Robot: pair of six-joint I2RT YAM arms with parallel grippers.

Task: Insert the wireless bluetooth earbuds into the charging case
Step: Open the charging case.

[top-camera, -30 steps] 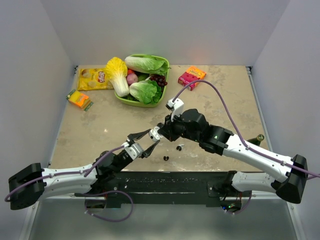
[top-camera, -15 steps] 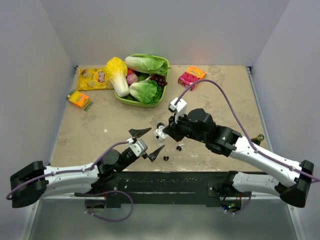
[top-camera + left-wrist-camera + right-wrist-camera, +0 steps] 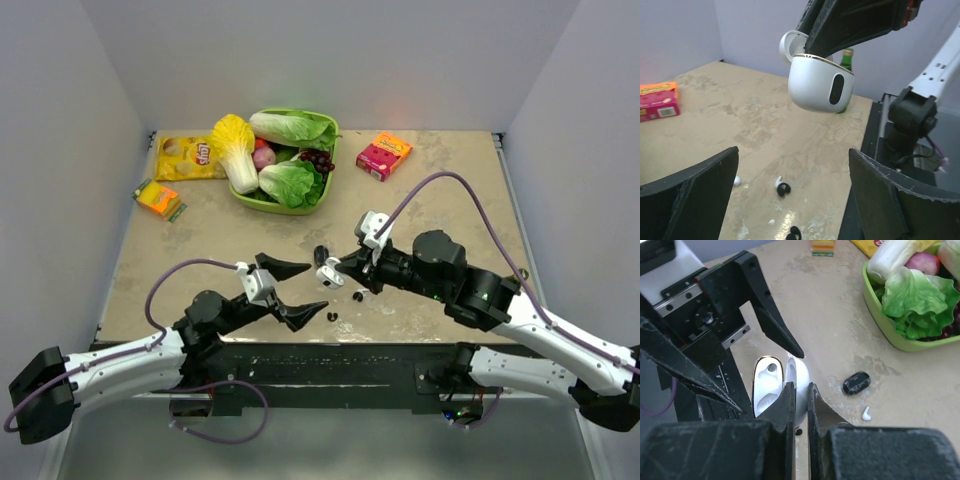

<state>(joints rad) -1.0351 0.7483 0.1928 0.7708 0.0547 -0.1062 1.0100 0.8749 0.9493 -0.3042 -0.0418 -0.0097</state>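
Note:
The white charging case [image 3: 820, 87] hangs in the air with its lid [image 3: 790, 45] swung open, and my right gripper [image 3: 340, 271] is shut on it. In the right wrist view its hollow inside [image 3: 767, 385] faces the camera, pinched at my right gripper [image 3: 799, 392]. Two tiny black earbuds [image 3: 781, 188] [image 3: 794, 233] lie on the table below, also seen from above [image 3: 360, 294] [image 3: 331, 315]. My left gripper [image 3: 317, 285] is wide open and empty, just left of the case, its midpoint [image 3: 793, 152] under the case.
A black oval object [image 3: 856, 383] and a small white piece [image 3: 866, 413] lie on the table near the case. A green basket [image 3: 250, 200] of vegetables, a chip bag [image 3: 185, 157], a pink box [image 3: 384, 154] and an orange packet [image 3: 158, 198] sit farther back. A green bottle [image 3: 846, 55] stands at the right edge.
My left gripper let go of the case, opened wide and drew back toward its base. My right gripper carried the case slightly right and nearer.

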